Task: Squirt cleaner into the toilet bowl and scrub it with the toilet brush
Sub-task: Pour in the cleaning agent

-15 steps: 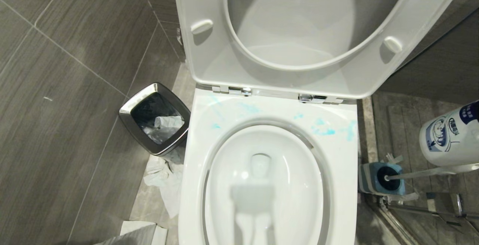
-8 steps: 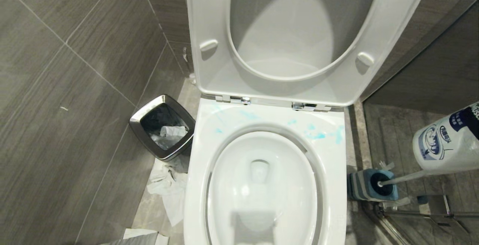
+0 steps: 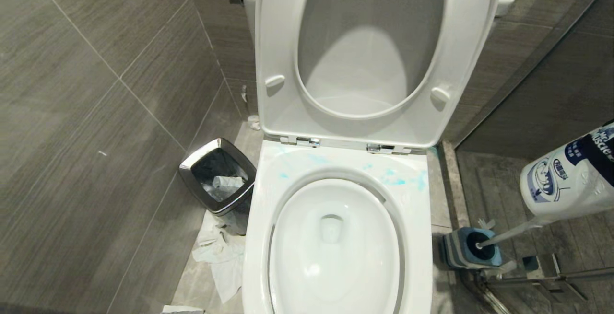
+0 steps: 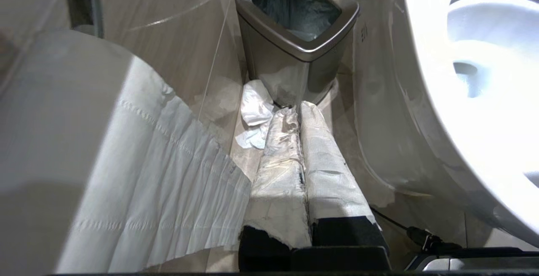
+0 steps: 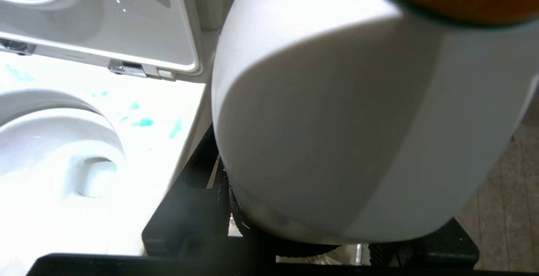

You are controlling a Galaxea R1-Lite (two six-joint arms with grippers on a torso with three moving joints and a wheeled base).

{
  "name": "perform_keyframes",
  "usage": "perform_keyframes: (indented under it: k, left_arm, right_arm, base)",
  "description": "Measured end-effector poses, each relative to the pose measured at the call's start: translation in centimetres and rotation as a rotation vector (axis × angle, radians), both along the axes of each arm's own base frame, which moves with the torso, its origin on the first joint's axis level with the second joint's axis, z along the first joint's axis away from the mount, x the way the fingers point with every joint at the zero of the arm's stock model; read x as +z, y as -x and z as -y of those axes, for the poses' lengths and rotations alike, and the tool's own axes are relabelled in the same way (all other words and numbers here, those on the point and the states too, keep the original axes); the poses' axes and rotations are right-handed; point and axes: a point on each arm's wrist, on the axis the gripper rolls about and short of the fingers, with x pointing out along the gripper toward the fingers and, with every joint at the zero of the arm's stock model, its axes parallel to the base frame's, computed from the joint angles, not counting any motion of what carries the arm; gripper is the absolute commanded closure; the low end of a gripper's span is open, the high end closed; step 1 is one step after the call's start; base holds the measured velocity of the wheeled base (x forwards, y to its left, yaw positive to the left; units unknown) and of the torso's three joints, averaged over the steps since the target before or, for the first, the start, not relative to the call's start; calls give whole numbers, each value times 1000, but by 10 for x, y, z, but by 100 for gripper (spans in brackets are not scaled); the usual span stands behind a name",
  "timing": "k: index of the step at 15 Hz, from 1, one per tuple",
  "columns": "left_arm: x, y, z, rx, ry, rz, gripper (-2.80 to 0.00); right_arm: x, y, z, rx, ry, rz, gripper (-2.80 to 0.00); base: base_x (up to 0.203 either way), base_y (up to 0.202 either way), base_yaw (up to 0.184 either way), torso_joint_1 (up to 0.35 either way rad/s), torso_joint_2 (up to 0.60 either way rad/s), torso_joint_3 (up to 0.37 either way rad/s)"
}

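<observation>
Right gripper (image 5: 303,242) clamps the cleaner (image 3: 566,180) beside the toilet bowl (image 3: 336,251); left gripper (image 4: 300,118) clenched, idle; aim nozzle under rim, avoiding the smeared ledge.

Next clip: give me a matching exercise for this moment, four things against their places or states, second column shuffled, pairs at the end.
Things:
1. cleaner
2. toilet brush
3. trash bin
4. toilet seat

Places or states:
A. raised upright against the tank
B. on the floor at the bowl's left, holding crumpled paper
C. held off the floor at the bowl's right, in the right gripper
D. head resting in a blue-and-grey holder on the floor

Pairs: 1-C, 2-D, 3-B, 4-A
</observation>
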Motion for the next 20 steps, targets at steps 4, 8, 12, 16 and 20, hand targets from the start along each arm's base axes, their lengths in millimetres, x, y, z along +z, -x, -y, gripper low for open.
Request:
perform_keyframes:
  k: [4, 8, 12, 16, 20]
  left_arm:
    - [0, 0, 0, -1, 0, 0, 0]
    - [0, 0, 0, 0, -3, 0, 0]
    - [0, 0, 0, 0, -6, -2, 0]
    - [0, 0, 0, 1, -8, -3, 0]
    - [0, 0, 0, 1, -8, -3, 0]
  right_arm:
    - [0, -3, -3, 39, 3, -21, 0]
    - [9, -12, -13, 104, 72, -123, 0]
    - [21, -25, -38, 145, 136, -140, 0]
    - [26, -40, -79, 137, 212, -163, 0]
    - [28, -55, -113, 140, 376, -180, 0]
  base:
    - [0, 0, 0, 0, 0, 36]
    - [0, 0, 0, 0, 0, 0]
    - [0, 0, 0, 0, 0, 0]
    - [0, 0, 0, 0, 0, 0]
    - [0, 0, 0, 0, 0, 0]
